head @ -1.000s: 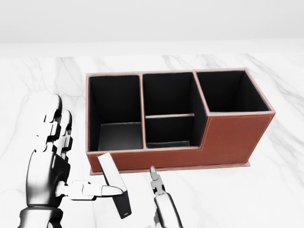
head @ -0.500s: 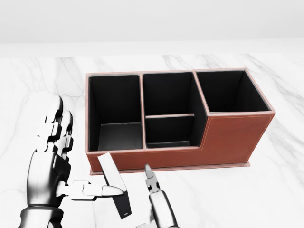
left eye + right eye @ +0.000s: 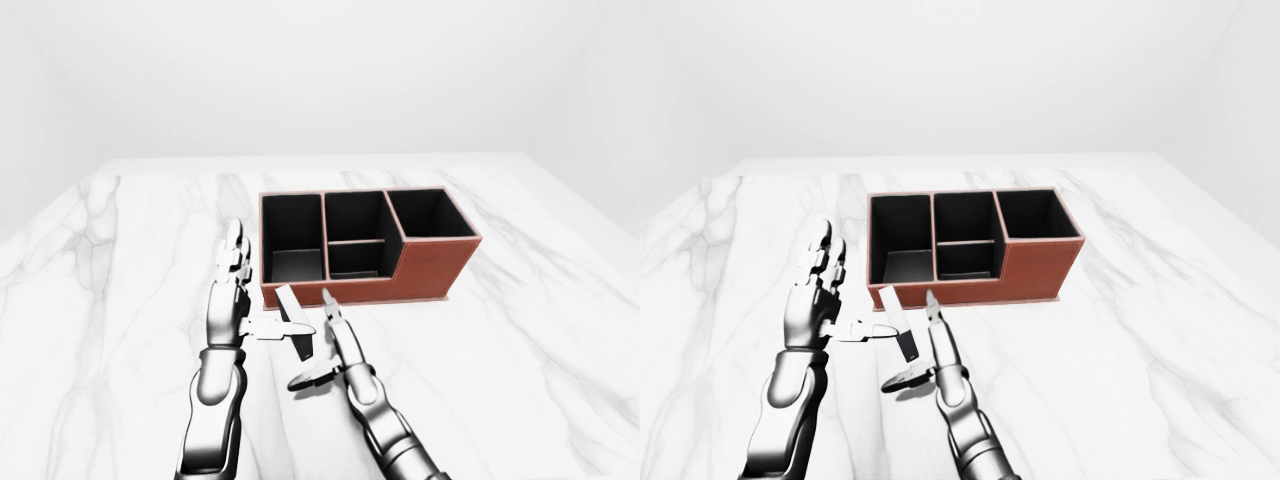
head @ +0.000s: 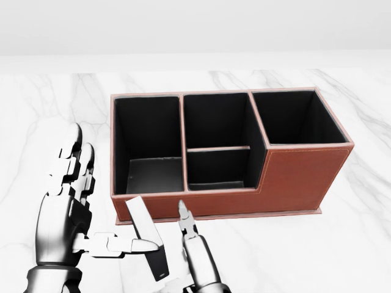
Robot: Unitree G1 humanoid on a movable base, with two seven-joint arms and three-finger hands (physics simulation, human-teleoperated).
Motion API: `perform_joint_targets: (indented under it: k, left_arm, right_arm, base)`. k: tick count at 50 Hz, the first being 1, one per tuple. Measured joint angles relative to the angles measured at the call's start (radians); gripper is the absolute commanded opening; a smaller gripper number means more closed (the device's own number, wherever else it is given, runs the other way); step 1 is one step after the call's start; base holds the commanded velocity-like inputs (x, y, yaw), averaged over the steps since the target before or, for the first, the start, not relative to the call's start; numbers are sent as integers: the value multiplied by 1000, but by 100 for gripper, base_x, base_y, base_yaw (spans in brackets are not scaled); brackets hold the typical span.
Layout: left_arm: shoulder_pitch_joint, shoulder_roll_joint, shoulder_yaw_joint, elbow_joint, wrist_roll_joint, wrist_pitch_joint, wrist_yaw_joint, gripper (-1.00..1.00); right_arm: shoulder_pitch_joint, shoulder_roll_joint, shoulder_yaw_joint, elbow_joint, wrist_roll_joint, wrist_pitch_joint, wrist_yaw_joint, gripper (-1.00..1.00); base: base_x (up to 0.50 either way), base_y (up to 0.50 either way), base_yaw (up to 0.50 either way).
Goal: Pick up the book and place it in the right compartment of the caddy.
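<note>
Right hand (image 4: 183,229) advanced toward book (image 4: 146,235) over last second, fingers spread, not gripping. Left hand (image 4: 67,201) open, thumb touching book. Book tilted on marble table (image 4: 366,244), near caddy (image 4: 293,177) left end. Two-handed grasp likely forming.

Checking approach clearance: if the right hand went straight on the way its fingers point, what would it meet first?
Probably the caddy's low brown wall; the right hand points up-view, just right of the book. Depth is unclear.
</note>
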Motion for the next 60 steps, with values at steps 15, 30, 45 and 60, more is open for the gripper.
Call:
perform_joint_targets:
  k: [15, 30, 45, 60]
  left_arm:
    - [1, 0, -1, -1, 1, 0, -1, 100]
    - [1, 0, -2, 7, 1, 0, -2, 100]
    - [1, 0, -2, 12, 1, 0, -3, 100]
    - [1, 0, -4, 9, 2, 0, -3, 100]
  right_arm:
    - [-23, 14, 4, 5, -4, 0, -7, 100]
    - [-57, 32, 1, 52, -11, 0, -20, 100]
    - [-98, 46, -14, 105, -21, 0, -30, 100]
    - [-138, 54, -33, 160, -32, 0, -39, -100]
  base:
    - [0, 0, 0]
    - [0, 0, 0]
    - [0, 0, 0]
    - [0, 0, 0]
